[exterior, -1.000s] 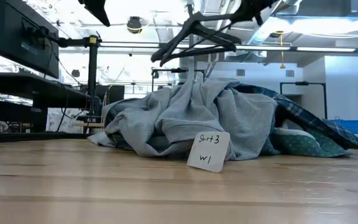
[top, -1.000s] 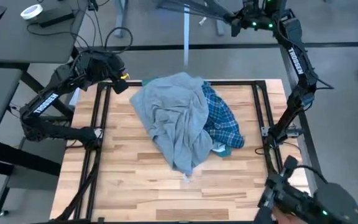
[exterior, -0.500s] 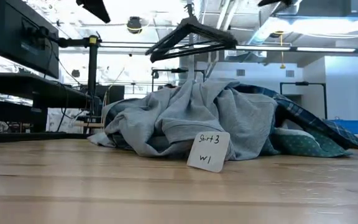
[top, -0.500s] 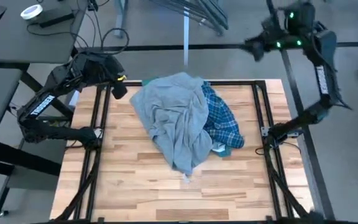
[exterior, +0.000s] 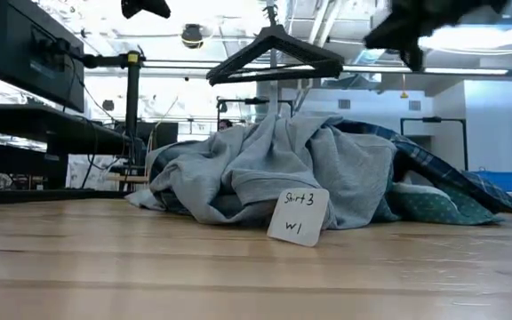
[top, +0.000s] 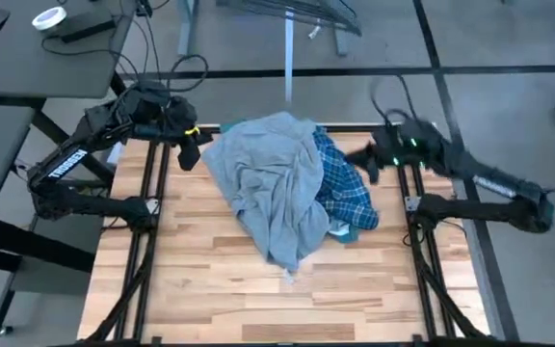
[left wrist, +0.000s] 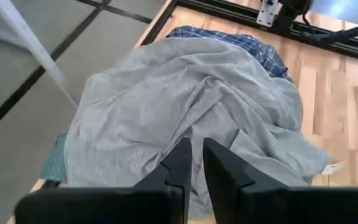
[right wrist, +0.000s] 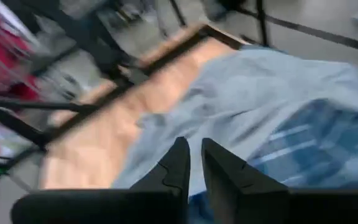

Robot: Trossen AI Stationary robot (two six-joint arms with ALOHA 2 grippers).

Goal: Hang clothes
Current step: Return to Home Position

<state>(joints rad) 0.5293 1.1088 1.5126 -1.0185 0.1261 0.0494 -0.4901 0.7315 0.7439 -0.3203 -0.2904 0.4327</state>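
Observation:
The clothes lie in one heap on the middle of the wooden table. A grey tee (top: 268,183) is on top. A blue-white plaid shirt (top: 345,188) shows at its right, and a bit of a green shirt (top: 341,231) shows under that. My left gripper (top: 189,151) hovers shut over the table's far left corner, beside the grey tee (left wrist: 185,93), touching nothing. My right gripper (top: 361,164) is shut and in the air over the plaid shirt (right wrist: 316,137), blurred by its own motion.
A paper tag (exterior: 297,216) leans against the heap's near side. Dark hangers (exterior: 274,53) hang on a rack beyond the far edge. The black frame rails (top: 408,183) run along the table's left and right sides. Bare wood (top: 210,289) lies near the front edge.
My right arm has swung from high beyond the table's far right corner down and toward the near edge, and now stands over the plaid shirt. The hanger on the rack has gone from tilted to level. My left gripper has shifted slightly toward the heap.

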